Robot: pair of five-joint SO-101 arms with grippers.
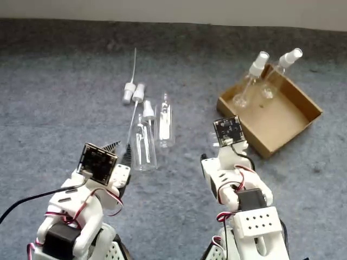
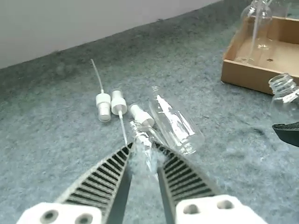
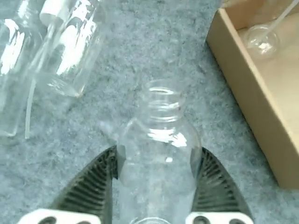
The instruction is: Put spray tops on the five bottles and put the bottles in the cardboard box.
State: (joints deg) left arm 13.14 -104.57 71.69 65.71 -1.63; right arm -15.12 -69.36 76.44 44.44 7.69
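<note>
Since two capped bottles (image 1: 250, 78) already lean in box (image 1: 276, 116) at far right of grey table (image 1: 54, 81), three remain. Right gripper (image 3: 158, 156) pinches open bottle (image 3: 159, 130) beside box, neck clear, likely for capping. Left gripper (image 2: 142, 148) is shut above lying bottle (image 2: 145, 161); spare bottle (image 2: 176, 125) alongside. Loose spray tops (image 2: 103, 106) just beyond.

High view looks down from afar; both wrist views face forward, low and close; all share the brown cardboard box (image 1: 279, 122).
</note>
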